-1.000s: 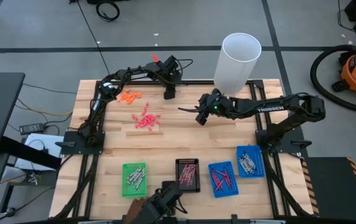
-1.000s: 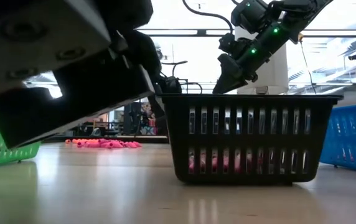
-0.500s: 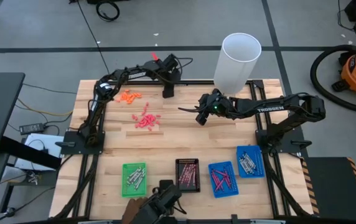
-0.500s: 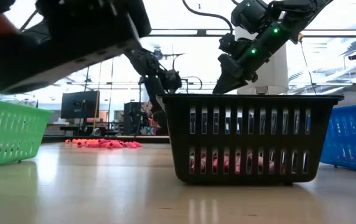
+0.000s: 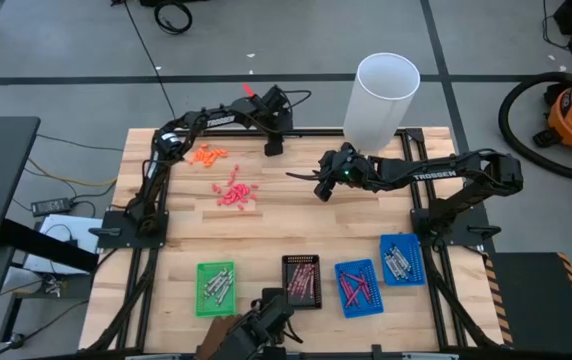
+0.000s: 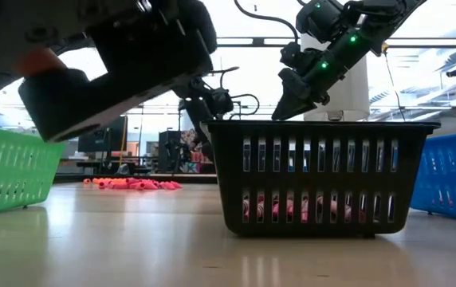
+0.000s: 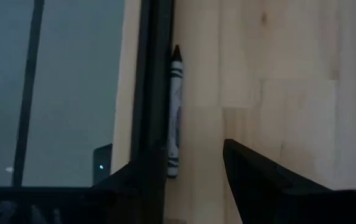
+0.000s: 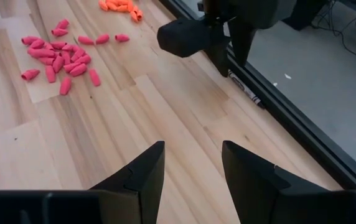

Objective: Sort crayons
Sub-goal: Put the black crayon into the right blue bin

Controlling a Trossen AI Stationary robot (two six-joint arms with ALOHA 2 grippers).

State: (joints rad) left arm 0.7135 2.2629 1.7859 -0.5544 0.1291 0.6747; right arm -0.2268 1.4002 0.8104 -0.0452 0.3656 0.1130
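Grey crayon [image 7: 175, 112] lying flat along the dark rail [image 7: 150, 87] at the far edge of the bench [image 5: 266, 225], with the left gripper [image 5: 271, 150] poised over it, fingers [image 7: 259, 171] apart and empty. Because the crayon hugs the rail, one finger may strike the frame or nudge the crayon off the edge (a likely miss). Right gripper [image 8: 190, 168] waits mid-bench, fingers apart, near the pink pieces [image 5: 233, 192].

Left gripper [image 5: 273, 147] reaches to the table's far edge, fingers parted and pointing down; right gripper [image 5: 318, 187] hovers mid-table, raised, fingers [image 8: 139, 174] parted too.
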